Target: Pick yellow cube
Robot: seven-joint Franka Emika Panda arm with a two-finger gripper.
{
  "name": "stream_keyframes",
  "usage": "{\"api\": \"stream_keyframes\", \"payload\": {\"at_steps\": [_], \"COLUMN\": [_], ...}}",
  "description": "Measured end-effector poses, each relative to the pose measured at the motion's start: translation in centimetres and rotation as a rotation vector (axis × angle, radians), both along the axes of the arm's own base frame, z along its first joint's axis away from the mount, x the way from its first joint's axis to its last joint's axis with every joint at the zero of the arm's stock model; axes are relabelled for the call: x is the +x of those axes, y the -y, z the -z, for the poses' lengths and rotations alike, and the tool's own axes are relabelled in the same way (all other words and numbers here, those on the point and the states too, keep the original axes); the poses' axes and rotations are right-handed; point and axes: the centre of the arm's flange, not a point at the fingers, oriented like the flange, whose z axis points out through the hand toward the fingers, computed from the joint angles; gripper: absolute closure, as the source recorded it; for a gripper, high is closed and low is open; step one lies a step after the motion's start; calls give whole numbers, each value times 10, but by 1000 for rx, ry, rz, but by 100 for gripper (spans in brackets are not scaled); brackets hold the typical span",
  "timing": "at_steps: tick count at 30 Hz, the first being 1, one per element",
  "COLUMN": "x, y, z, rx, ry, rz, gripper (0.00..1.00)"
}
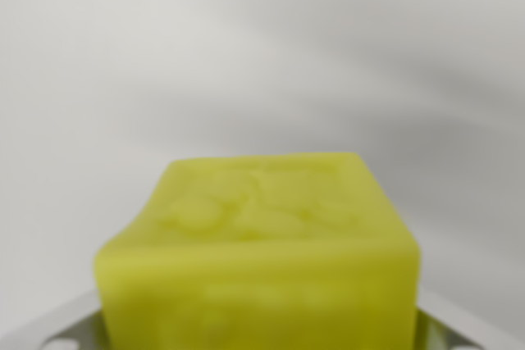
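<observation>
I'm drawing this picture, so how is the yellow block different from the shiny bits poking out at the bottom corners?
The yellow cube is bright yellow-green, while the pincer fingers look grey and silvery. The cube fills the lower middle of the wrist view; the fingers show only as slivers at the bottom corners. The cube's top has faint raised marks; the fingers look smooth. Both are blurry and sit low in the picture, with one finger on each side of the cube.

Only the pale tips of the jaws show, at the lower corners, blurred.
</observation>
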Motion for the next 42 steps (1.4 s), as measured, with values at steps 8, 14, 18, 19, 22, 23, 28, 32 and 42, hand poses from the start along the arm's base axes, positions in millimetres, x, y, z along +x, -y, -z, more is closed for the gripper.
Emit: {"api": "stream_keyframes", "payload": {"at_steps": [8, 14, 18, 19, 22, 23, 28, 32, 42], "x": [0, 0, 0, 0, 0, 0, 0, 0, 0], "y": [0, 0, 0, 0, 0, 0, 0, 0, 0], "z": [-20, -35, -45, -47, -55, -58, -70, -80, -94], "rx": [0, 0, 0, 0, 0, 0, 0, 0, 0], "ry": [0, 0, 0, 0, 0, 0, 0, 0, 0], "rz": [0, 0, 0, 0, 0, 0, 0, 0, 0], "gripper": [100, 100, 100, 100, 100, 100, 100, 100, 100]}}
